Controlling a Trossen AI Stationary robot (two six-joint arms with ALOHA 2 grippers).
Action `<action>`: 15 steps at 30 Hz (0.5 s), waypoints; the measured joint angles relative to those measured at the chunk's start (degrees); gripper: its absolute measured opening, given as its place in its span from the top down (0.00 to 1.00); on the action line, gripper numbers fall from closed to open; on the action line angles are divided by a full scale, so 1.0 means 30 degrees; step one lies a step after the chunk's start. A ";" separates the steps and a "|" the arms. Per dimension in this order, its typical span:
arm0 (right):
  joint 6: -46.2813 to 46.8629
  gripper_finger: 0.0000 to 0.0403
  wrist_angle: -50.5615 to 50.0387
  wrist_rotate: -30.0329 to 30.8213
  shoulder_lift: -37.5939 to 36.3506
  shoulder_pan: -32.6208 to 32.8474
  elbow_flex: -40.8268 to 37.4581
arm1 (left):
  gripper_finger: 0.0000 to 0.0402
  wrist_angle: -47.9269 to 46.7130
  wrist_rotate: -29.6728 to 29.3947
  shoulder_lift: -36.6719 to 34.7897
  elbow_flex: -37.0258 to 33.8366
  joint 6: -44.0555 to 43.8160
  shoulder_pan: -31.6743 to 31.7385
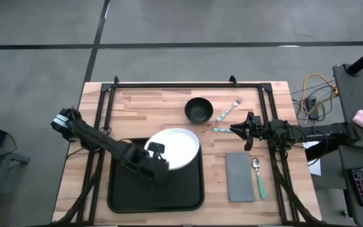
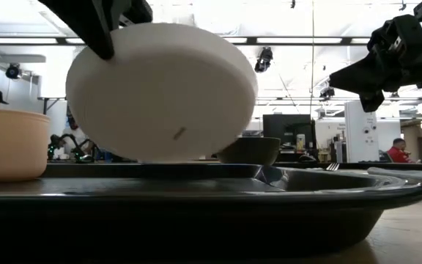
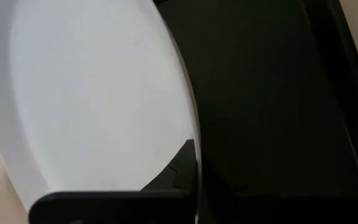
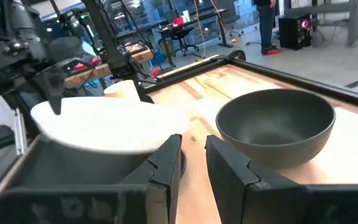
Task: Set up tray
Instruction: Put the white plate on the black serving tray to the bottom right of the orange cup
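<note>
left gripper clamped on white plate, held tilted, overhanging black tray far rim; right gripper mostly shut, empty, farther off.

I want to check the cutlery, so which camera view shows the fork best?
The high view: the fork lies in full on the wooden table, right of the dark bowl. In the low view only what may be its tines show beside the bowl. Neither wrist view shows it.

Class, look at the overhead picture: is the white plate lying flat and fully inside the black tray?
No. The white plate overhangs the tray at its far rim, held by the left gripper.
</note>
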 joint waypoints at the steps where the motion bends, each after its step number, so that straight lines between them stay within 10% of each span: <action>1: -0.0073 0.83 0.0000 0.0000 -0.0005 0.0000 0.0000 | 1.00 -0.0132 -0.0035 0.0454 0.0333 -0.0128 -0.0145; 15: -0.0149 0.83 -0.0022 -0.0007 0.0017 -0.0007 0.0000 | 1.00 -0.2344 -0.0820 0.3223 0.4422 -0.2274 -0.2753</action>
